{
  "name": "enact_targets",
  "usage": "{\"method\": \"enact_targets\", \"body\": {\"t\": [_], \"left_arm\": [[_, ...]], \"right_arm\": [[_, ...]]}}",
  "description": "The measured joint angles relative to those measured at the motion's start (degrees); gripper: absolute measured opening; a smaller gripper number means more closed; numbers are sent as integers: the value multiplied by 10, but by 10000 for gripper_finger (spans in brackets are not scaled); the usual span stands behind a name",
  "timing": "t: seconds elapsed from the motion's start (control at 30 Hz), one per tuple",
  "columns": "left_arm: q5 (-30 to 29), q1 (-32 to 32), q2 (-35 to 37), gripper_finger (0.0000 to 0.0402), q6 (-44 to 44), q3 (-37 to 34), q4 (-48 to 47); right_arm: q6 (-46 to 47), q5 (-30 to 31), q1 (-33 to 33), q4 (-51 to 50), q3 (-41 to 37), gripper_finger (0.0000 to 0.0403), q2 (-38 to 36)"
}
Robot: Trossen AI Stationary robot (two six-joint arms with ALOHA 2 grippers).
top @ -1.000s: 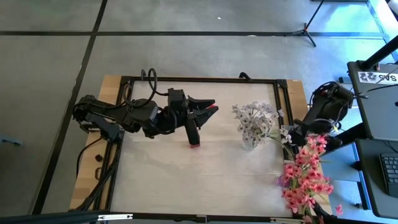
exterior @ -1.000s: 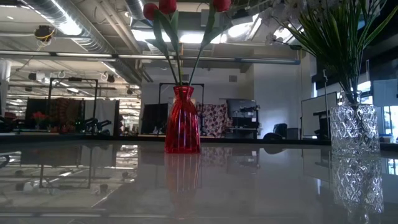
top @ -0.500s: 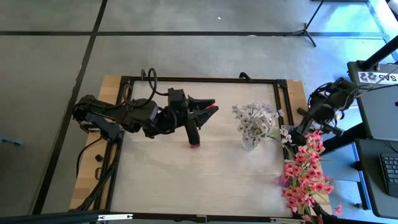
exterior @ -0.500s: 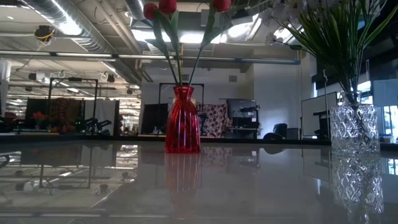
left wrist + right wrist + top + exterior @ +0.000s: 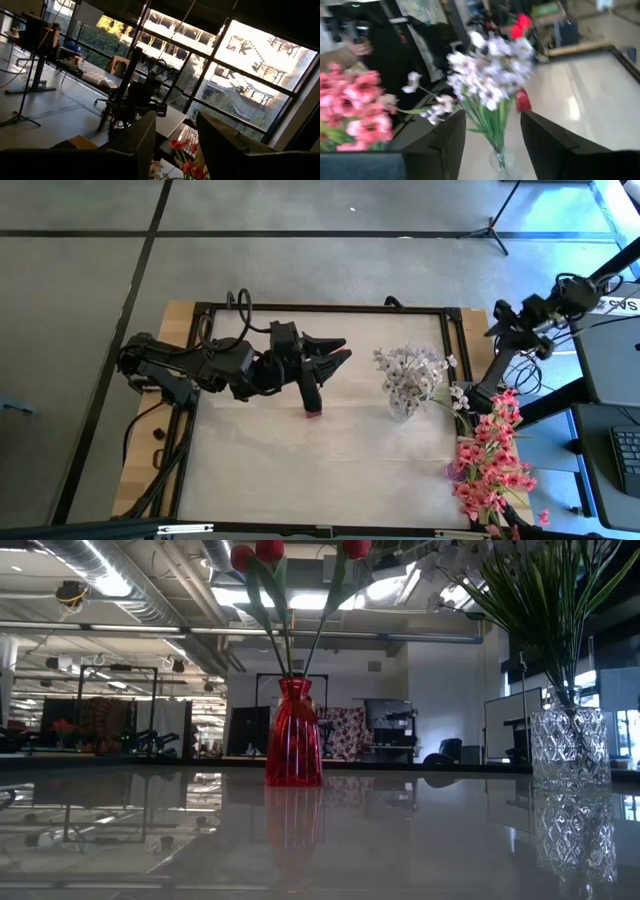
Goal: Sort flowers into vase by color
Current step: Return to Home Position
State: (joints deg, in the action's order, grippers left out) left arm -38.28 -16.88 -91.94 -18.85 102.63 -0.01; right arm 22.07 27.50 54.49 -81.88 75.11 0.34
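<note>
Red vase (image 5: 313, 412) holding tulips (image 5: 345, 352), high view, beside left arm (image 5: 200, 365); clear vase (image 5: 400, 412) holds white sprigs (image 5: 408, 370); pink flowers (image 5: 490, 460) at table (image 5: 300, 470) right edge | low: both vases upright, well apart | left wrist: left gripper (image 5: 175, 120) spread, empty | right wrist: right gripper (image 5: 492, 117) spread, empty, facing white sprigs

The desk (image 5: 400, 840) top was seen to be smooth and highly glossy, with the red vase (image 5: 293, 735) mirrored in it, while its border (image 5: 130, 480) was shown as bare, matt wood edged by a black, metal-looking frame (image 5: 320, 307). The red vase was seen as shiny, ribbed and translucent, and the clear vase (image 5: 570, 748) as faceted like cut glass. The petals of the pink flowers (image 5: 492, 460) were seen as matt.
</note>
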Motion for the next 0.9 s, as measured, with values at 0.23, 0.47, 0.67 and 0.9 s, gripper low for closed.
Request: {"method": "enact_targets", "body": {"t": [0.23, 0.47, 0.67, 0.9], "left_arm": [[0, 0, 0, 141, 15, 0, -3], [1, -1, 0, 141, 39, 0, -5], [32, -8, 0, 141, 45, 0, -19], [50, -24, 0, 141, 45, 0, -28]], "right_arm": [[149, 77, 57, -45, -64, 131, 0], [207, 152, 124, -21, -117, 58, 0], [215, 112, 145, -6, -98, 7, 0], [70, 51, 63, 144, -76, 3, 0]]}}
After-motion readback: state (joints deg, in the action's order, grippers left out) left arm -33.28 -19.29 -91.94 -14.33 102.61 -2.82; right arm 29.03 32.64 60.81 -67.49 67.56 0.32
